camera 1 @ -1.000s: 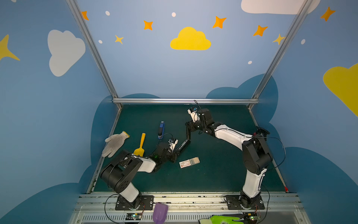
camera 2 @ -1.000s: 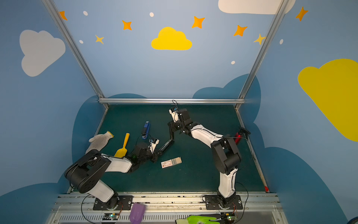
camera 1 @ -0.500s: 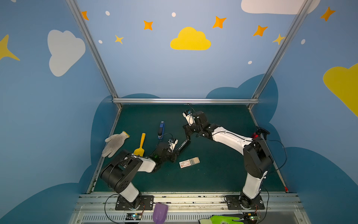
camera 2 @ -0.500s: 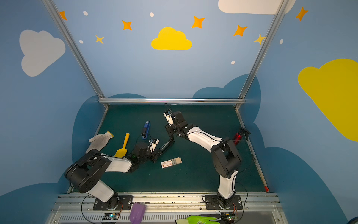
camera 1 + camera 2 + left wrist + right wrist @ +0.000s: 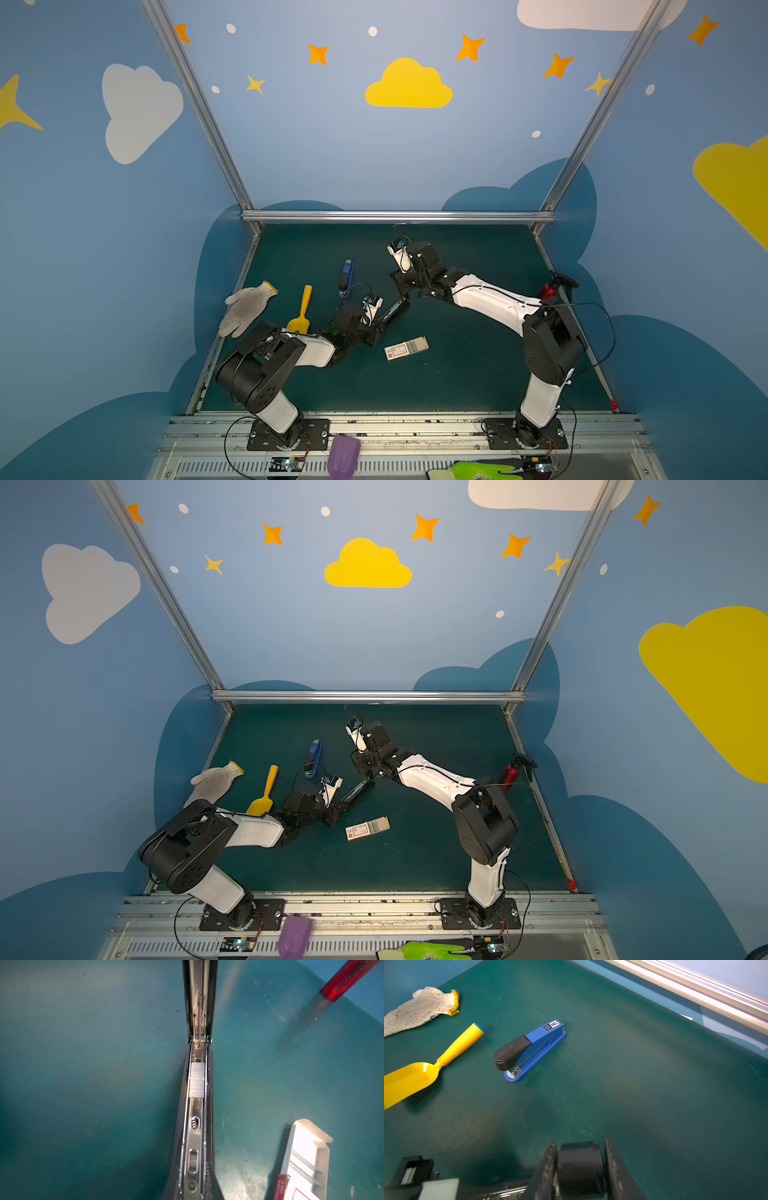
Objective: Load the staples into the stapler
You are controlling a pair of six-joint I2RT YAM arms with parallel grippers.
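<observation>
One black stapler, one staple strip inside, clamped by left gripper and right gripper; mid-frame, one blue stapler, one staple box.

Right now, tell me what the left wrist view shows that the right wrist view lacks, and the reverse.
Left wrist only: the strip of staples lying in the open channel, the staple box, a red handle. Right wrist only: the blue stapler, yellow scoop, glove, and the right gripper clamped on the lid of the black stapler. Both: the black stapler and green mat.
</observation>
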